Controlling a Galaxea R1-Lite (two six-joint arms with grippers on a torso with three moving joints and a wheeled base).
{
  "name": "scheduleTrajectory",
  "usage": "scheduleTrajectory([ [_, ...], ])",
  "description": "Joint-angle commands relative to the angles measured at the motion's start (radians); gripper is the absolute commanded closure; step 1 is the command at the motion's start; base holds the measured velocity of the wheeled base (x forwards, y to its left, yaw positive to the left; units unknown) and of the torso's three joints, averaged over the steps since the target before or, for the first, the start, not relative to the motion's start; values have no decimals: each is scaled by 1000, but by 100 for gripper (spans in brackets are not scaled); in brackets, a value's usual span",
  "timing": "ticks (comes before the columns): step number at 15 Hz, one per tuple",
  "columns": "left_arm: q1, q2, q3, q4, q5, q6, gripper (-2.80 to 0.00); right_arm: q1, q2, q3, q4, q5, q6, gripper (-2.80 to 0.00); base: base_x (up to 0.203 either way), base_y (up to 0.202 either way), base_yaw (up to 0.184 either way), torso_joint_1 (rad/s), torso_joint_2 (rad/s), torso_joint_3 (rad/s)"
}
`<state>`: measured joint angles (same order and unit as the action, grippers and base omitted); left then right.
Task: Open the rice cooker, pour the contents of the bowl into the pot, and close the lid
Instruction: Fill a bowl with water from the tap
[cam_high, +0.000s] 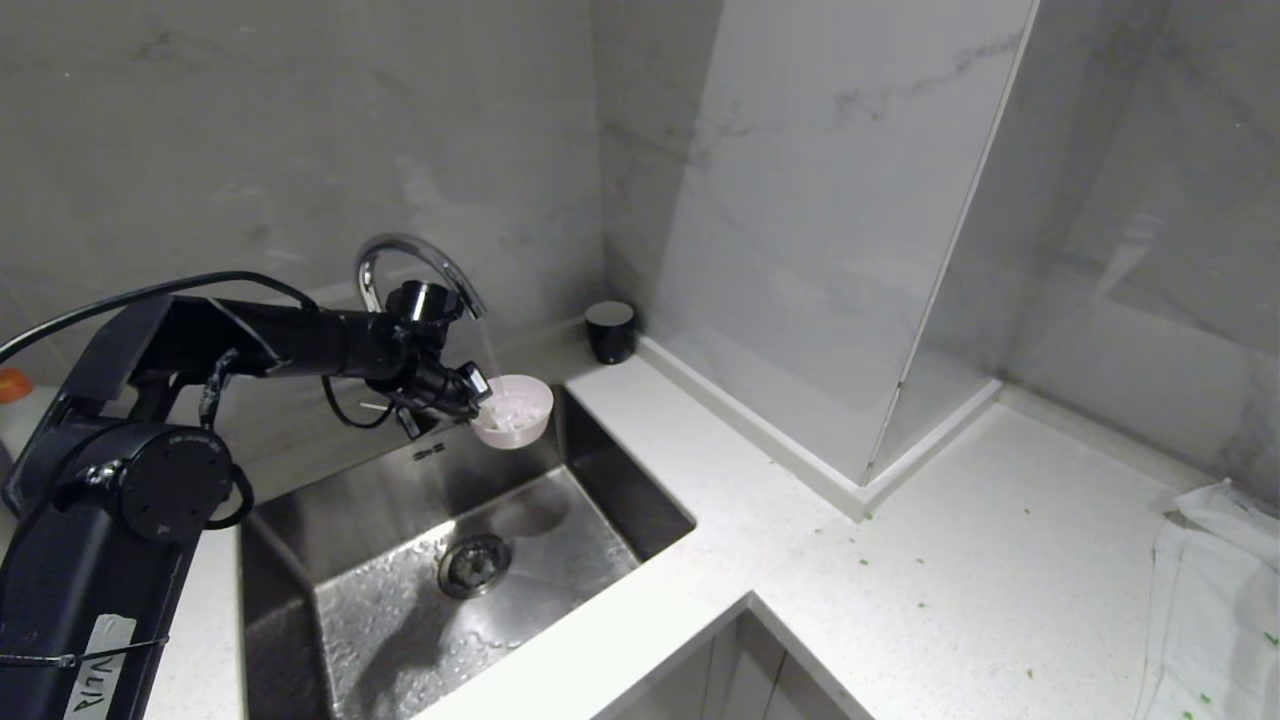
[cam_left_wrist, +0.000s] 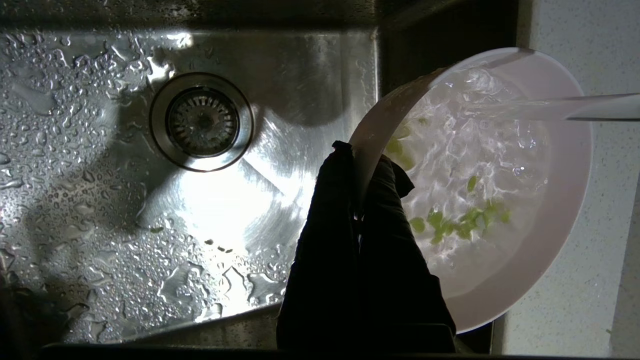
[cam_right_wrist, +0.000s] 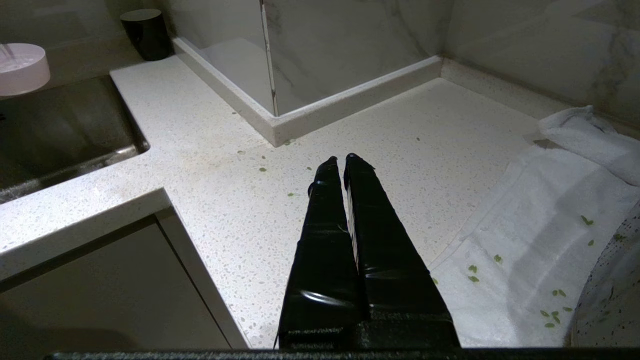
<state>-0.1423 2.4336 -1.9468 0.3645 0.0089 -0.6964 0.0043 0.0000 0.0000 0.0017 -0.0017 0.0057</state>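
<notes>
Bowl over sink back edge, under faucet; cup behind on counter; towel far right.

Handwritten text on a tag on the robot arm.

Head view looks down from above onto the steel sink and white speckled counter; both wrist views sit closer, sharing the small pale pink bowl

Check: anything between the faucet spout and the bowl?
Only a stream of water running from the faucet into the bowl, held over the sink by the left tool. Shows in head view.
</notes>
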Motion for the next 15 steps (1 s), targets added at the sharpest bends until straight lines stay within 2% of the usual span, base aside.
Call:
scheduleTrajectory([
  [1, 0, 1, 0, 2, 0, -5, 0, 0, 0, 2, 0, 0, 0, 0, 0, 0, 0, 0, 0, 0],
  [15, -8, -3, 0, 5, -7, -9, 0, 0, 0, 2, 0, 0, 0, 0, 0, 0, 0, 0, 0, 0],
])
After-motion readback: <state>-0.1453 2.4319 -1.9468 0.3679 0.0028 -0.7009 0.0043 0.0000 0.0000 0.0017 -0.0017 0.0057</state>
